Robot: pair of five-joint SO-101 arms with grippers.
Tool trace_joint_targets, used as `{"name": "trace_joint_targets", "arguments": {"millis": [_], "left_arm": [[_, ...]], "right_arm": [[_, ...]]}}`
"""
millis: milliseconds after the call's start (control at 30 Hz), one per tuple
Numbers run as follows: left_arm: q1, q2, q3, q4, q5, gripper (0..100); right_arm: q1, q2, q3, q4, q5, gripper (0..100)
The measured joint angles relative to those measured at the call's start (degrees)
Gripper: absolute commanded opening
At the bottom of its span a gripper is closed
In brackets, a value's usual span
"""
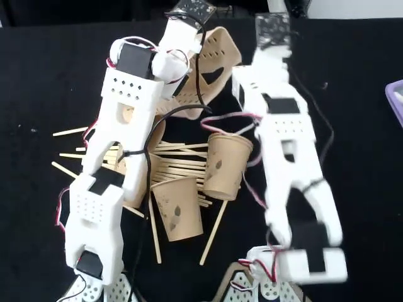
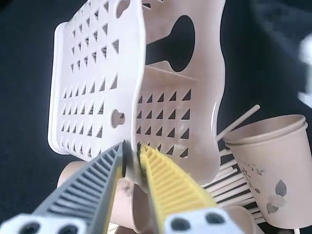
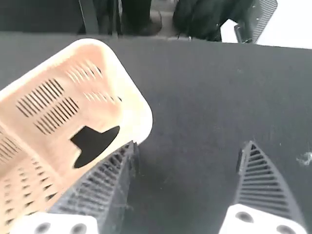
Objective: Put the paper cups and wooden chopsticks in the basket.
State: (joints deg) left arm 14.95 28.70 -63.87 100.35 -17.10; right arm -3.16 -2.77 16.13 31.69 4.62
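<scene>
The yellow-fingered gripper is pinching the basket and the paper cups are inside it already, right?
Not quite. The left gripper does pinch the basket, but the high view shows the paper cups outside it, lying among the wooden chopsticks on the table.

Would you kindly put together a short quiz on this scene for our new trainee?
1. True or false: the left gripper is shut on the basket's wall.
2. The right gripper is: A) open, B) shut on the basket, C) shut and empty.
3. Fill the gap: the wooden chopsticks lie in a pile on the ___, outside the basket.
Key: 1 true; 2 A; 3 table.
</scene>
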Motion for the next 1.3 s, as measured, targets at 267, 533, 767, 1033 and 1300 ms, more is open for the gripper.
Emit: {"name": "trace_joint_targets", "arguments": {"millis": [267,533,767,1033,1300], "left_arm": [[0.1,-0.9,0.7,0.0,-0.1,3],[0.3,-0.9,1.0,-0.1,-0.1,3],[0.5,-0.9,1.1,-0.1,-0.1,3],[-1.6,-1.2,1.1,-1.9,-0.1,6],[-7.0,-1.1,-6.2,-2.4,18.9,26]], "right_arm": [[-1.8,15.3,-12.0,-0.2,6.7,27.0],[-0.5,25.9,-25.1,1.0,6.9,1.3],[1.3,23.7,-25.4,9.1,6.9,1.1],[2.5,4.5,-6.2,8.6,-0.1,1.1],[3.1,-6.8,12.3,-8.2,-1.1,1.1]]}}
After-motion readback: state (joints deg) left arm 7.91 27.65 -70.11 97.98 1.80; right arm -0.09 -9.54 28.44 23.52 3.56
